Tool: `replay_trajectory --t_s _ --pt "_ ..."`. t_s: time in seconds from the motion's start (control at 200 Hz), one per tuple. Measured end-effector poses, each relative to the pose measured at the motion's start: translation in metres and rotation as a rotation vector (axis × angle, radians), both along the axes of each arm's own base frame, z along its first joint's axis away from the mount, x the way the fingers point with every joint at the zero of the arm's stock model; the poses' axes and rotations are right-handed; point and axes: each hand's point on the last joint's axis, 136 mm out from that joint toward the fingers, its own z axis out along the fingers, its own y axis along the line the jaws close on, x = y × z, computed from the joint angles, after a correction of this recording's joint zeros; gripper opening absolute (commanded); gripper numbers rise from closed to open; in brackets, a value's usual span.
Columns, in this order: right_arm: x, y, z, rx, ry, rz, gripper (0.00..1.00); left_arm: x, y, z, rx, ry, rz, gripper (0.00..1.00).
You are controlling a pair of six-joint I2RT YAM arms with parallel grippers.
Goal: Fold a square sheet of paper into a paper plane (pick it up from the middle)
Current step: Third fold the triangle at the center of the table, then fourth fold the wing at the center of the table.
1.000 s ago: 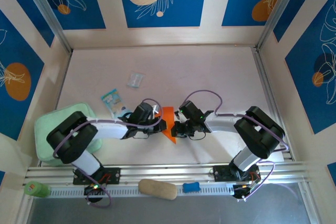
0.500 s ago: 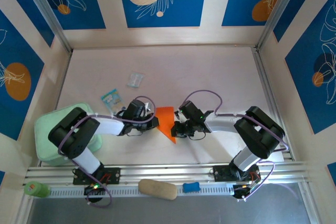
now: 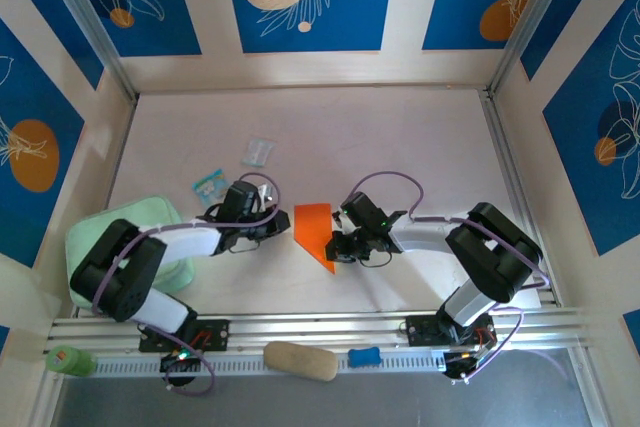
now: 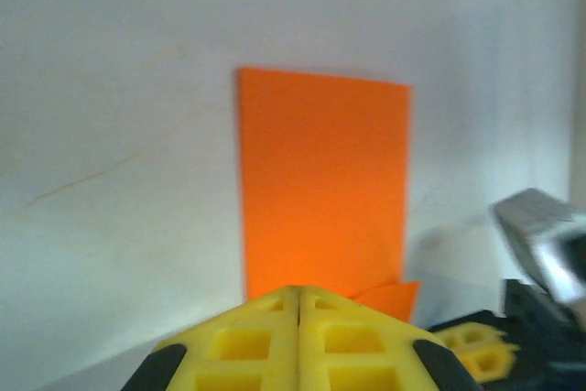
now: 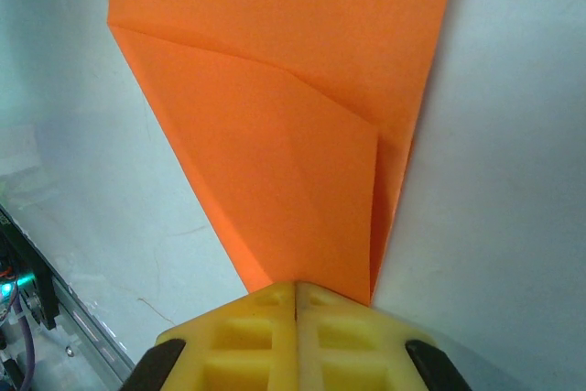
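The square sheet of paper (image 3: 314, 231) is bright orange and partly folded, with a straight top edge and a point toward the near side. In the right wrist view the paper (image 5: 275, 125) shows a diagonal flap folded over it. My right gripper (image 3: 341, 246) is shut, its tips (image 5: 296, 287) resting on the paper's pointed end. My left gripper (image 3: 281, 230) is shut and sits just left of the paper, with nothing in it. Ahead of the left gripper (image 4: 298, 289) the paper (image 4: 322, 180) lies flat. The right gripper's yellow fingers (image 4: 476, 351) show at the lower right.
A mint green pad (image 3: 95, 247) lies under the left arm. A blue-and-white packet (image 3: 208, 184) and a clear wrapper (image 3: 258, 151) lie behind the left gripper. A metal rail (image 3: 320, 329) runs along the near edge, with a beige block (image 3: 300, 360) and a blue piece (image 3: 365, 356).
My left gripper has drawn back to the left, off the orange paper, which now lies uncovered. The right gripper has stayed on the paper's point.
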Motion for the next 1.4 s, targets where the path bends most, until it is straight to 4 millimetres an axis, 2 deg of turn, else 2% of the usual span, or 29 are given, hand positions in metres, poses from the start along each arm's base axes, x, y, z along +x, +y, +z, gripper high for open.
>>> replay_trajectory --t_s 0.1,0.18,0.33,0.455,0.5,0.6,0.69,0.815,0.925,1.145,1.4 --pt "0.000 0.000 0.000 0.000 0.000 0.000 0.00 -0.003 -0.010 0.018 -0.041 -0.044 -0.031 0.07" --pt "0.000 0.000 0.000 0.000 0.000 0.000 0.00 -0.012 -0.024 0.017 -0.063 -0.039 -0.083 0.06" --pt "0.000 0.000 0.000 0.000 0.000 0.000 0.00 -0.028 -0.040 -0.009 -0.063 0.039 -0.150 0.06" --pt "0.000 0.001 0.001 0.000 0.001 0.001 0.03 -0.033 -0.039 -0.034 -0.035 0.111 -0.144 0.04" --pt "0.001 0.000 0.001 -0.003 0.001 0.001 0.05 -0.034 -0.039 -0.037 -0.034 0.123 -0.145 0.04" --pt "0.003 -0.003 0.004 -0.026 -0.014 -0.006 0.11 -0.032 -0.040 -0.037 -0.045 0.119 -0.136 0.04" --pt "0.005 -0.008 0.014 -0.034 -0.045 -0.020 0.16 -0.032 -0.040 -0.036 -0.051 0.113 -0.135 0.04" --pt "0.016 -0.012 0.029 -0.018 -0.101 -0.045 0.27 -0.032 -0.039 -0.035 -0.053 0.105 -0.133 0.08" --pt "0.023 -0.018 0.031 -0.021 -0.113 -0.071 0.37 -0.032 -0.036 -0.027 -0.054 0.080 -0.124 0.13" --pt "0.028 -0.023 0.030 -0.023 -0.110 -0.086 0.40 -0.026 -0.028 0.005 -0.047 -0.012 -0.091 0.24" --pt "0.035 -0.015 0.024 -0.010 -0.080 -0.063 0.37 -0.023 -0.013 0.005 -0.009 0.000 -0.051 0.28"
